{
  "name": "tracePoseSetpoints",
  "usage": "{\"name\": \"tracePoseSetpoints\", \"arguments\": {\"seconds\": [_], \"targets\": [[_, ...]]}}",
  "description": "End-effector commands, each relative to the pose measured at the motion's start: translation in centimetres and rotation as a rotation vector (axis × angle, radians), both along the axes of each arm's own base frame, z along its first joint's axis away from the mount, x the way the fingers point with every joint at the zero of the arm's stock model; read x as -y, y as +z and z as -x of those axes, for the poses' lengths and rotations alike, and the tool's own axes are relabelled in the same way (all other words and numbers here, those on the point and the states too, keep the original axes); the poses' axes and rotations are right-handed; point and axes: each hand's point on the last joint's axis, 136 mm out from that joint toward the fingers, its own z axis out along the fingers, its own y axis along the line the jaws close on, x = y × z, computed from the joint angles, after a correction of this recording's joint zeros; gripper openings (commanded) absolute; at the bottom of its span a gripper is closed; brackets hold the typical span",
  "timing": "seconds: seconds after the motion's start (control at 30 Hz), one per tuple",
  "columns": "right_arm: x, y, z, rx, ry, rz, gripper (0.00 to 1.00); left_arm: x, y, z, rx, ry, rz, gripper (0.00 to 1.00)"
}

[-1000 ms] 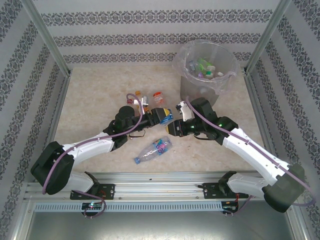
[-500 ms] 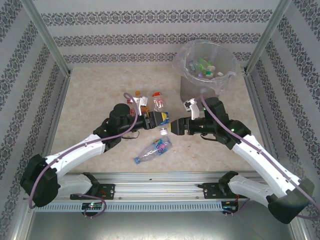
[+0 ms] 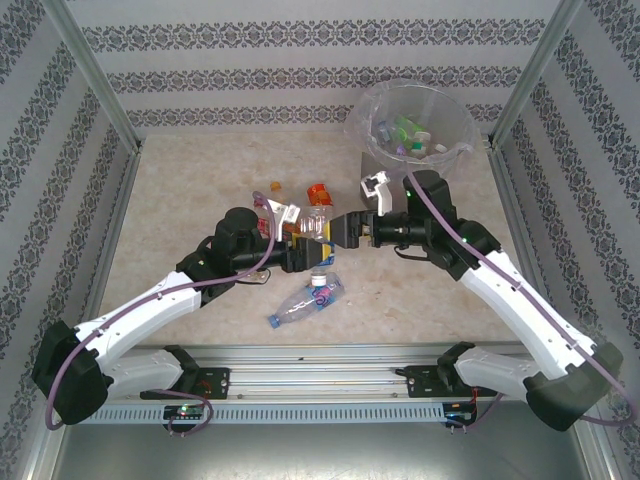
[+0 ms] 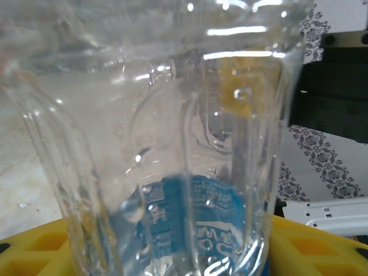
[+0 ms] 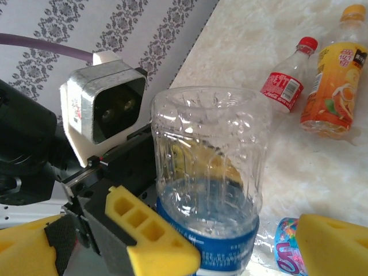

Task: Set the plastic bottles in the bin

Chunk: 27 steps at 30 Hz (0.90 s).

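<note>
A clear plastic bottle with a blue label is held off the table between the two arms, base up in the right wrist view. My left gripper is shut on it; the bottle sits between its yellow fingers. My right gripper stands open beside the bottle's clear base end. Neither of its fingers touches the label. The grey bin with its clear bag stands at the far right and holds several bottles.
On the table lie a bottle with a many-coloured label, an orange-capped bottle and two more near the left arm. A red-labelled bottle and an orange juice bottle lie side by side. Patterned walls enclose the table.
The left gripper has lifted the blue-labelled bottle and turned its cap towards the near side of the table. The right gripper has risen and opened, and its jaws now stand beside the bottle's base end.
</note>
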Motion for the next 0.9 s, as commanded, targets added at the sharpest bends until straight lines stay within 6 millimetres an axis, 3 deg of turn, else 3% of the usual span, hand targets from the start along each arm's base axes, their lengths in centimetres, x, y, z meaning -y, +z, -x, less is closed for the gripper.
{"name": "tracePoseSetpoints", "arguments": {"seconds": [0.0,0.53,0.87], "targets": [[-0.7,1.3,-0.2,0.041,0.023,-0.015,0.98,0.6,1.9,1.3,0.054,-0.062,0.014,0.60],[-1.8,-0.2,-1.0,0.020,0.031,0.014,0.95,1.7,1.8,1.6,0.051,-0.077,-0.003,0.61],[-2.1,-0.6,-1.8,0.026,0.013,0.029,0.74,2.4,1.4,2.0,0.048,-0.095,-0.011,0.62]]}}
